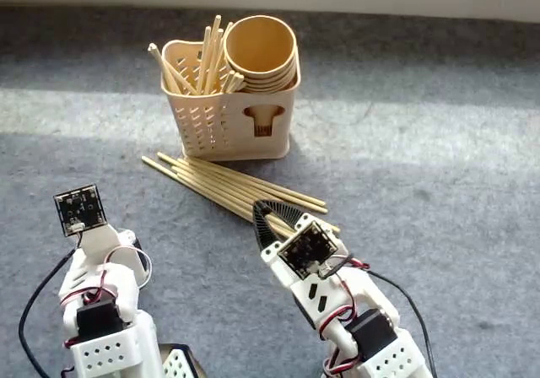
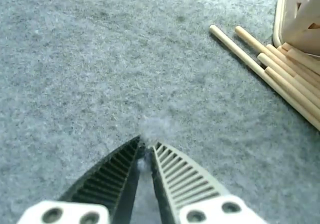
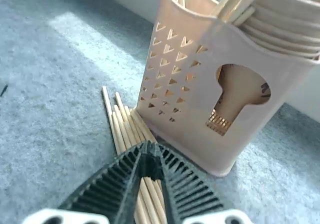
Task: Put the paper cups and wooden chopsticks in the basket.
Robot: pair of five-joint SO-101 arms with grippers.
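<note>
Several loose chopsticks point(image 1: 228, 184) lie in a slanting bundle on the grey carpet point(image 1: 439, 192) at mid-frame in the high view, just below the basket point(image 1: 221, 129). Upper centre, that basket holds a stack of paper cups point(image 1: 261, 47) in its right half and upright chopsticks point(image 1: 207, 53) in its left. The right gripper point(image 3: 149, 151) sits over the bundle's lower-right end, tips pressed together; whether it pinches a stick I cannot tell. The left gripper point(image 2: 146, 148), closed and empty, hovers over bare carpet.
</note>
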